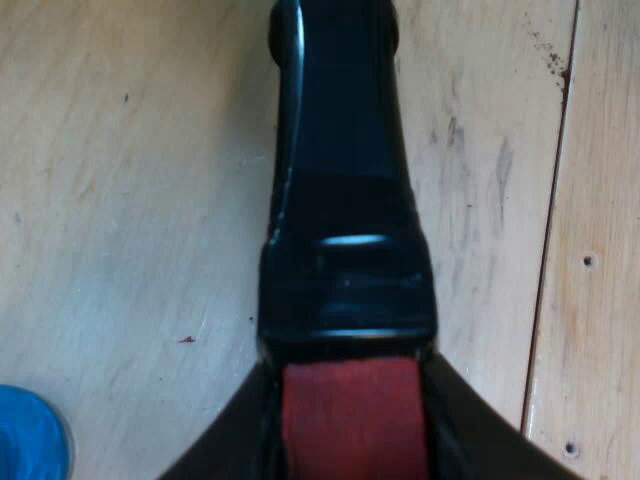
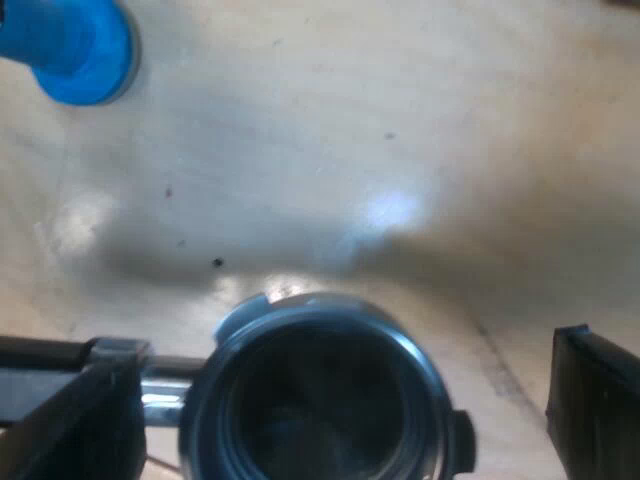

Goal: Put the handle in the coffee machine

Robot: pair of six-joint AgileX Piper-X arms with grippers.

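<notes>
Clamped the left gripper (image 1: 350,425) shut on the metal holder (image 1: 340,180) at the red end of its dark handle, with a black finger (image 1: 215,455) tight against each side of the red. Pointed the handle straight away from the wrist, over the pale wooden table (image 1: 130,180) and alongside a seam between two boards. Saw the blue tamper (image 1: 30,435) on the wood near the gripping fingers, apart from the handle.

Held the right gripper (image 2: 335,400) wide open, its two fingers set on opposite sides of the holder's round basket. Gripped nothing with it. Looked straight down into the basket — dark inside, bright metal rim all round, a small lug at one edge. Left a clear gap between the rim and one finger (image 2: 595,400). Could not tell about the other finger, close by a short metal stub. Could not tell whether the basket rested on the table or hung above it. Saw the tamper well apart from the basket.
</notes>
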